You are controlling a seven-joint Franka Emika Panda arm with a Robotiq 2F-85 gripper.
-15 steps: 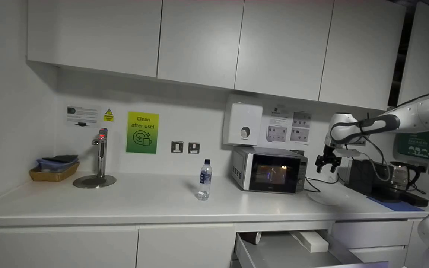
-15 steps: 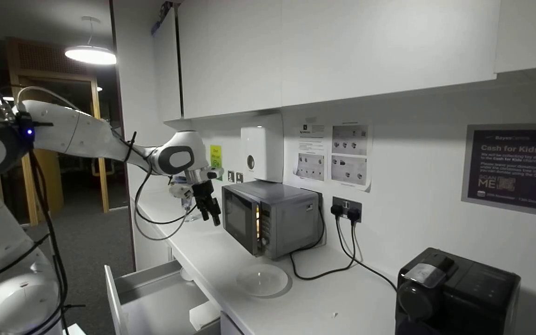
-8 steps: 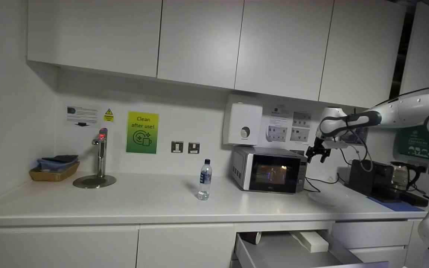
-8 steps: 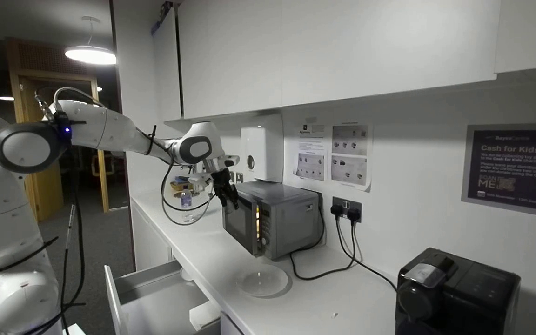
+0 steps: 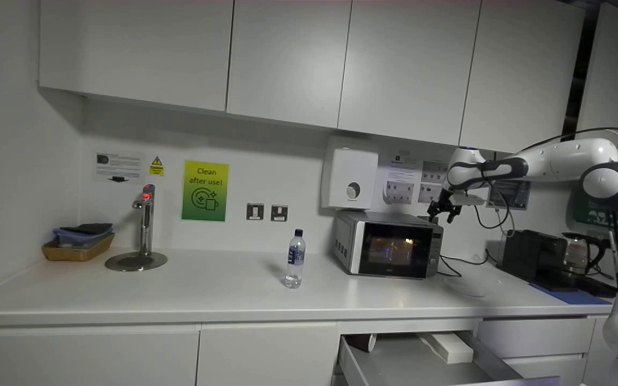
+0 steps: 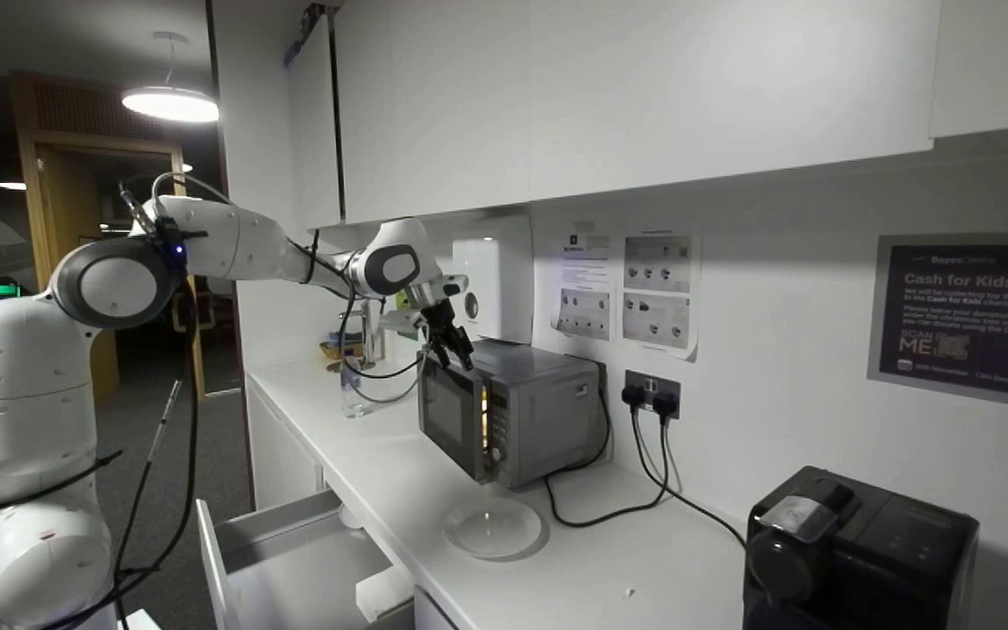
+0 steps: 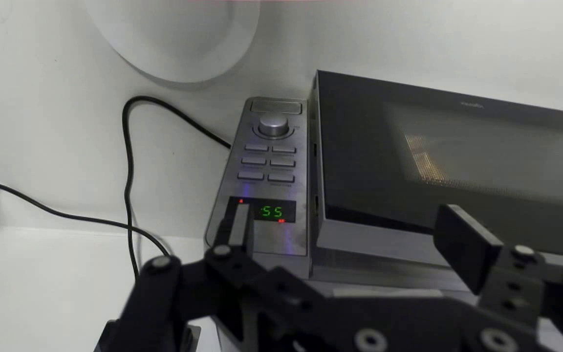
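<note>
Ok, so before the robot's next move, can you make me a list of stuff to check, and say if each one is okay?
1. Gripper open, holding nothing: ok.
2. Gripper clear of the microwave door: cannot tell, it's very close.
3. The microwave door shut: not ok, it's ajar.
4. Plate lying flat: ok.
5. Bottle upright: ok.
6. Drawer shut: not ok, pulled open.
</note>
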